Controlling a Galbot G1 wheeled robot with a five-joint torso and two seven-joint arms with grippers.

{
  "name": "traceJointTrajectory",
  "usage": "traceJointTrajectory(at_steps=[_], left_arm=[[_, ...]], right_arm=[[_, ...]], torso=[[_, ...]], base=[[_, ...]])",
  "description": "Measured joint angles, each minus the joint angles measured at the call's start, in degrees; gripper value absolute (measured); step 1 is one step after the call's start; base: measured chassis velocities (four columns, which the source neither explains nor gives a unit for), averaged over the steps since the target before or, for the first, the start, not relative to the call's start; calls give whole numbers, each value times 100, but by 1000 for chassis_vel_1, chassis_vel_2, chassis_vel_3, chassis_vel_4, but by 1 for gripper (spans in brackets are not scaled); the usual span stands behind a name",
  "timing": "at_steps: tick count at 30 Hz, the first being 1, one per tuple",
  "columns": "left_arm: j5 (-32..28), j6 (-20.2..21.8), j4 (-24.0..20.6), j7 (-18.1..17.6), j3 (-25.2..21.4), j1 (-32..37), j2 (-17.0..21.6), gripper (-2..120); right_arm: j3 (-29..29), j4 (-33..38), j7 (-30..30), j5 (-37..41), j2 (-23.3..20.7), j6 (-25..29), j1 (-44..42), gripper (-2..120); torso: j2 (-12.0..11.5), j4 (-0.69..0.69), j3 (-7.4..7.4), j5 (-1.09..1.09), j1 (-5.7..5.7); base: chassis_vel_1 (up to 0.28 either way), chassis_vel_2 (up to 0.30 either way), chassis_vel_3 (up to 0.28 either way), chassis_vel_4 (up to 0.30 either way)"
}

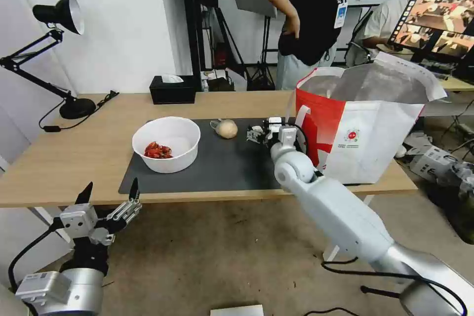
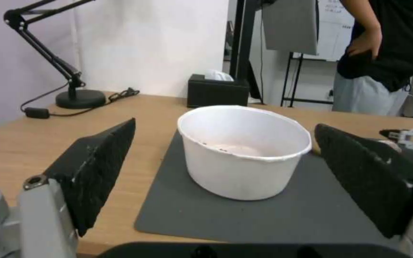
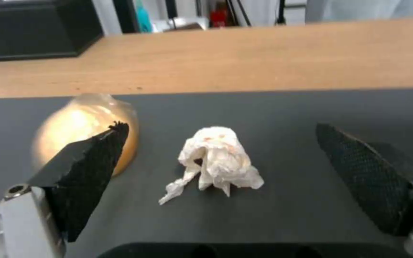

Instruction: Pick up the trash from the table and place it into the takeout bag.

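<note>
On the mat [image 1: 217,168], red shell scraps [image 1: 157,150] lie in the bowl [image 1: 166,144]; right end effector [image 3: 216,186] spread around tissue [image 3: 214,162].

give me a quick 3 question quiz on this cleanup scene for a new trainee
1. True or false: the right gripper is shut on the crumpled white tissue.
2. What lies in the white round bowl on the dark grey mat? A) red shell scraps B) a beige ball C) a tissue
3. Fill in: the left gripper is held open at the front edge of the ____.

Key
1. False: its fingers stand open on either side of the tissue, not touching it.
2. A: red shell scraps; the beige ball in clear wrap lies on the mat beside the bowl, left of the takeout bag.
3. table.
</note>
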Motion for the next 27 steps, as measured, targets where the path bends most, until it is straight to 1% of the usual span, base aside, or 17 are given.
traceJointTrajectory(at_steps=[3, 7, 10, 12, 13, 14, 15, 16, 17, 18, 20, 21, 22, 23, 25, 26, 27], left_arm=[[-11, 0, 0, 0, -4, -9, 11, 100], [-24, 0, 0, 0, -12, -21, 27, 100], [-46, 0, 0, 0, -20, -37, 43, 100], [-48, 0, 0, 0, -20, -38, 45, 100], [-53, 0, 0, 0, -23, -44, 51, 100], [-53, 0, 0, 0, -23, -44, 51, 100], [-55, 0, 0, 0, -26, -47, 55, 100], [-55, 0, 0, 0, -29, -48, 57, 100], [-57, 0, 0, 0, -38, -49, 59, 100], [-57, 0, 0, 0, -38, -49, 59, 100], [-60, 0, 0, 0, -46, -49, 62, 100], [-62, -2, 0, 0, -52, -50, 66, 100], [-64, -4, 0, 0, -55, -50, 68, 100], [-64, -4, 0, 0, -55, -50, 68, 100], [-74, -6, 0, -3, -63, -52, 74, 100], [-79, -7, 0, -5, -67, -52, 77, 100], [-79, -7, 0, -5, -67, -52, 77, 100]], right_arm=[[-1, -345, 3, 150, 197, -37, 122, 99], [-2, -508, 3, 231, 292, -59, 186, 98], [-7, -626, 3, 358, 361, -92, 267, 85], [-7, -653, 4, 385, 372, -104, 280, 82], [-7, -740, 5, 435, 408, -126, 319, 75], [-7, -740, 5, 435, 408, -126, 319, 75], [-4, -805, 5, 462, 436, -134, 347, 70], [-1, -830, 5, 484, 449, -137, 360, 68], [9, -888, 5, 591, 480, -158, 396, 60], [9, -888, 5, 591, 480, -158, 396, 60], [20, -927, 5, 665, 504, -175, 413, 53], [25, -971, 3, 697, 526, -181, 427, 46], [27, -983, 1, 703, 534, -182, 431, 43], [27, -983, 1, 703, 534, -182, 431, 43], [31, -1020, -3, 719, 561, -184, 447, 31], [35, -1035, -3, 720, 572, -184, 452, 28], [35, -1035, -3, 720, 572, -184, 452, 28]], torso=[[0, 0, 0, 0, 0], [0, 0, 0, 0, 0], [0, 0, 0, 0, 0], [0, 0, 0, 0, 0], [0, 0, 0, 1, 0], [0, 0, 0, 1, 0], [0, 0, 0, 1, 0], [0, 0, 0, 1, 0], [0, 0, 0, 1, 0], [0, 0, 0, 1, 0], [1, 0, 0, 1, 0], [0, 0, 0, 1, 0], [1, 0, 0, 0, 0], [1, 0, 0, 0, 0], [1, -1, 0, 1, 0], [0, 0, 0, 1, -1], [0, 0, 0, 1, -1]], base=[[0, 0, 0, 0], [0, 0, 0, 0], [0, 0, 0, 0], [0, 0, 0, 0], [0, 0, 0, 0], [0, 0, 0, 0], [0, 0, 0, 0], [0, 0, 0, 0], [0, 0, 0, 0], [0, 0, 0, 0], [0, 0, 0, 0], [0, 0, 0, 0], [0, 0, 0, 0], [0, 0, 0, 0], [0, 0, 0, 0], [0, 0, 0, 0], [0, 0, 0, 0]])
